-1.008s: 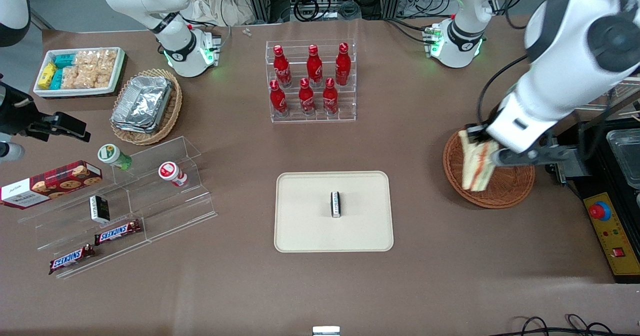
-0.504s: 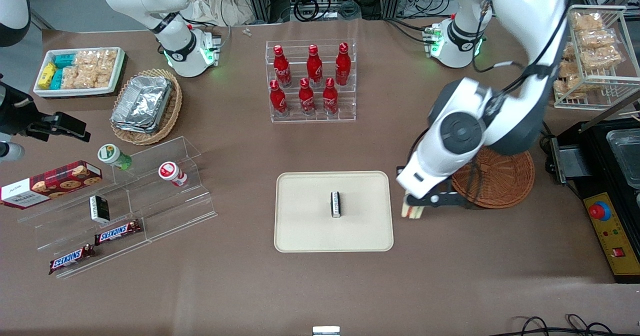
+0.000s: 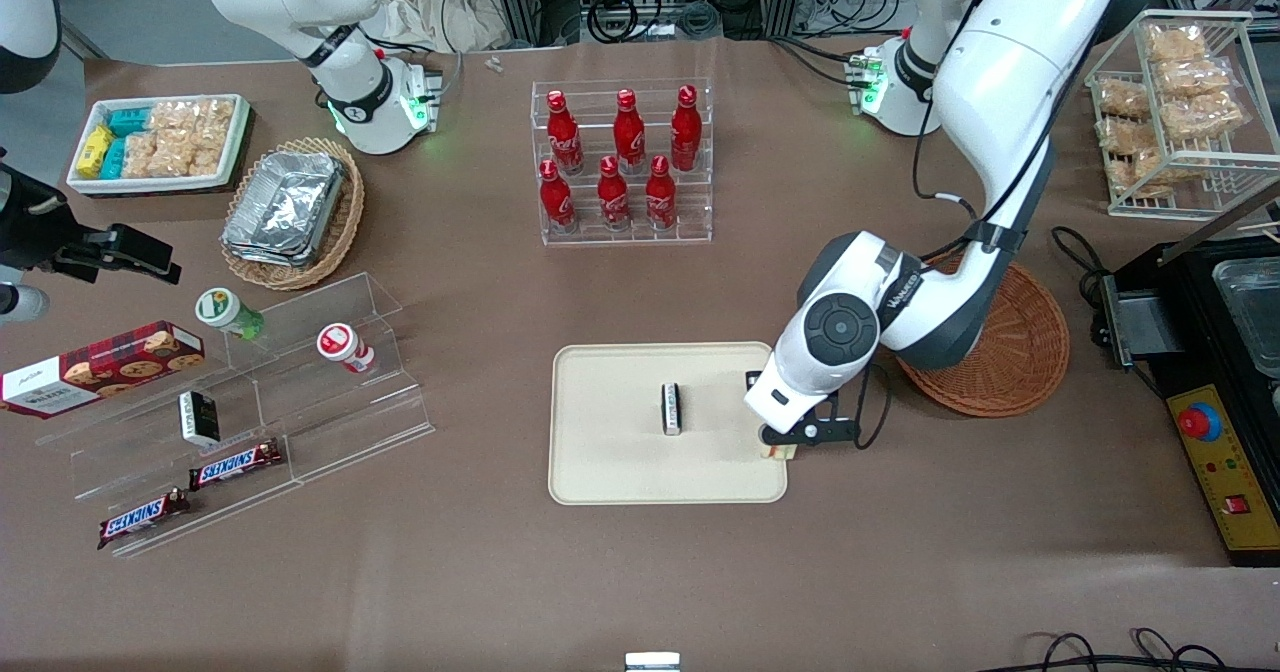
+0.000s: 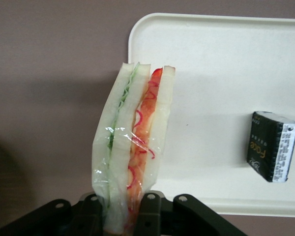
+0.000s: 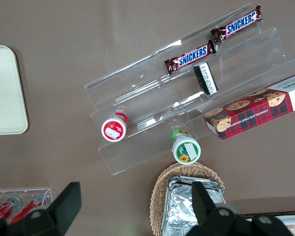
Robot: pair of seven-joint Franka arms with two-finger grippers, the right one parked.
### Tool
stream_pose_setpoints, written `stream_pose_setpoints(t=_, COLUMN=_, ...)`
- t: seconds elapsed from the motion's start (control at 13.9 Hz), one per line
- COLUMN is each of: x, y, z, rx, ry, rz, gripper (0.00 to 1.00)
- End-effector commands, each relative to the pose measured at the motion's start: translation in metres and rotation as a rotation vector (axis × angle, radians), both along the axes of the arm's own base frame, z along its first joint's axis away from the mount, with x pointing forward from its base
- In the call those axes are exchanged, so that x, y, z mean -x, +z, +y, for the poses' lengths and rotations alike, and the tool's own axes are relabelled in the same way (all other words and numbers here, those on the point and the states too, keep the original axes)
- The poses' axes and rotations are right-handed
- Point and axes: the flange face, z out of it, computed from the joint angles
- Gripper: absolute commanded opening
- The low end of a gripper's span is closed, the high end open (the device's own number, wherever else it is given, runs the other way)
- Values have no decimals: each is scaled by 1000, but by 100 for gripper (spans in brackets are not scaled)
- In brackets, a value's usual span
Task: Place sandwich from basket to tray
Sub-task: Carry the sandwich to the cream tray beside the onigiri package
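My left gripper (image 3: 787, 441) is shut on the sandwich (image 4: 135, 142), a plastic-wrapped wedge of white bread with green and red filling. It hangs over the corner of the cream tray (image 3: 620, 462) that lies nearest the front camera, at the working arm's end. From the front only a sliver of the sandwich (image 3: 777, 450) shows under the wrist. In the left wrist view the black fingers (image 4: 151, 211) clamp the wedge's lower end, and part of it hangs over the tray (image 4: 211, 73). The reddish-brown basket (image 3: 1015, 357) beside the tray holds nothing that I can see.
A small black packet (image 3: 671, 409) stands in the tray's middle. A clear rack of red bottles (image 3: 622, 162) is farther from the camera. Acrylic steps (image 3: 250, 402) with snack bars and cups lie toward the parked arm's end. A wire snack rack (image 3: 1185, 102) and a black machine (image 3: 1225, 392) flank the basket.
The gripper lowered the sandwich from above the basket and carried it sideways to the tray's edge. The basket now shows no contents.
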Motion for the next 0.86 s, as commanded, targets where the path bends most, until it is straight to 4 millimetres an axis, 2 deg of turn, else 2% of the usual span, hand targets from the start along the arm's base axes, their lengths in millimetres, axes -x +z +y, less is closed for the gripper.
stream_pose_setpoints(t=0.0, x=-5, y=-17, z=-14, rx=2, ry=35, rz=-31, gripper=0)
stream_pose_setpoints(t=0.29, x=-4, y=-45, z=-18, rx=-18, ry=30, rz=-38, gripper=0)
stream_pose_setpoints(t=0.43, x=-3, y=-49, z=-27, rx=-18, ry=28, rz=-41, gripper=0)
stream_pose_setpoints(t=0.72, x=-4, y=-50, z=-27, rx=-20, ry=49, rz=-41, gripper=0)
stream_pose_setpoints(t=0.79, x=-4, y=-50, z=-26, rx=-20, ry=54, rz=-40, gripper=60)
